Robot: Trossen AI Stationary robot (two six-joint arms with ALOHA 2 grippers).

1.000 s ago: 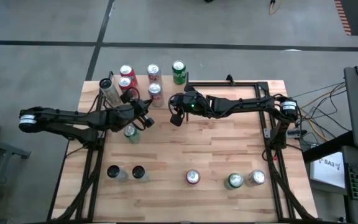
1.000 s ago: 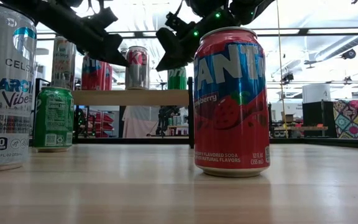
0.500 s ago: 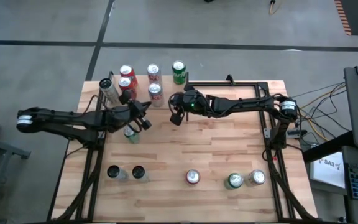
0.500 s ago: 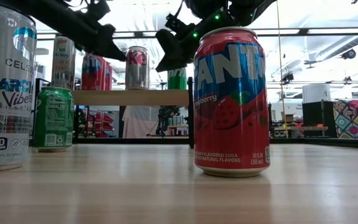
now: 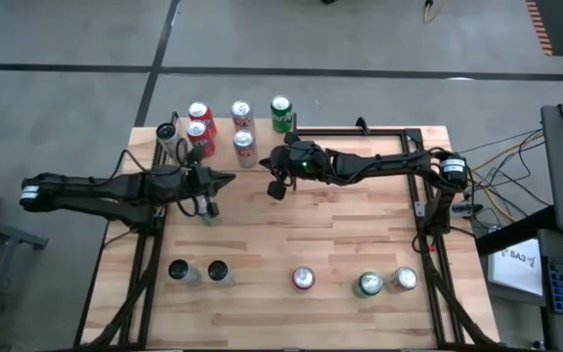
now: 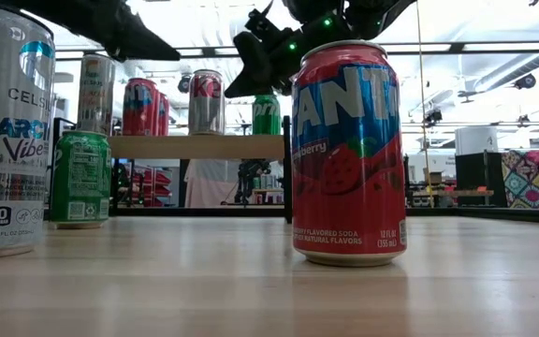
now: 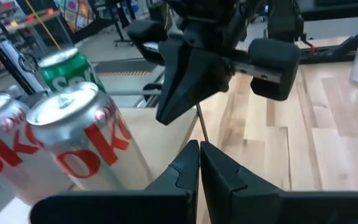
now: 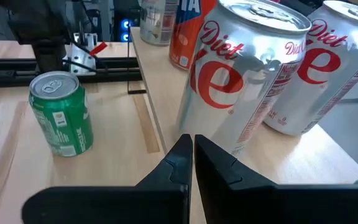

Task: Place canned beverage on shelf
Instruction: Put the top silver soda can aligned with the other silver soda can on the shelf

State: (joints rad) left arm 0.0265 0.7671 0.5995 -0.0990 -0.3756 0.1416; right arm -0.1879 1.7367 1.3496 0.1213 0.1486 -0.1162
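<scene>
Five cans stand at the desk's (image 5: 360,235) near edge, a red one (image 6: 348,154) looming large in the low view. The shelf (image 5: 225,147), a small pale board with black posts, sits at the far left, crowded with cans. A green can (image 8: 61,121) stands below, partly hidden under the left end effector (image 5: 225,179). Both it and the right end effector (image 5: 276,188) are pressed together, empty.

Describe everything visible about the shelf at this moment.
The shelf is a small light plain-wood board with thin black metal posts, raised above the tabletop at its far left corner. Six cans stand upright on it: two red, two silver Diet Coke, one tall slim, one green. Neither shut gripper touches it; the right gripper hovers by its front right corner.
</scene>
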